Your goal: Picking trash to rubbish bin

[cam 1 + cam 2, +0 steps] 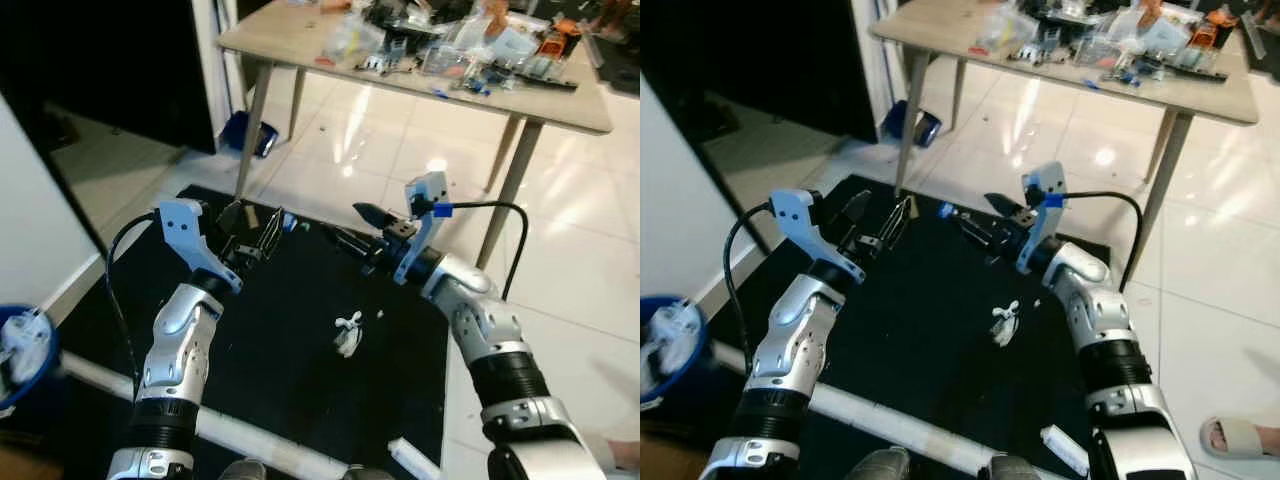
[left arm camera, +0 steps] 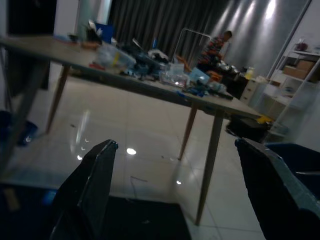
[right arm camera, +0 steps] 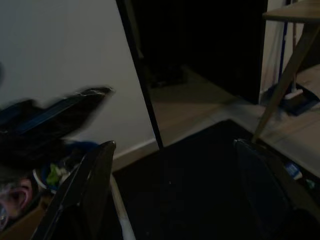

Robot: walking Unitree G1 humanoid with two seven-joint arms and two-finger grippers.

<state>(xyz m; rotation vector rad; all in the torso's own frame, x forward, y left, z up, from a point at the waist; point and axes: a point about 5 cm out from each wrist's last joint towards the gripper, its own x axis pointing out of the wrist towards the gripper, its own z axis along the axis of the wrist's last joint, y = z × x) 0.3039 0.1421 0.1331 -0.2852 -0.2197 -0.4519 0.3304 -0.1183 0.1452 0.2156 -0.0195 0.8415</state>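
Your target, a small white crumpled scrap of trash (image 1: 347, 333), lies on the black floor mat (image 1: 300, 400), just below centre of the left eye frame, between your two arms and nearer the right one. Both arms are raised over the mat rather than reaching down, which suggests you are lining up, not grasping. Your left gripper (image 1: 258, 232) sits left of centre with its fingers spread and nothing between them; your right gripper (image 1: 368, 228) points toward it from the right, fingers also parted and empty. The blue rubbish bin (image 1: 22, 352), already holding white waste, stands at the left edge, off the mat, so expect a turn left after pickup. The cluttered wooden table (image 1: 300, 45) fills the upper right. A sandalled foot (image 1: 1240, 437) is at the lower right corner.
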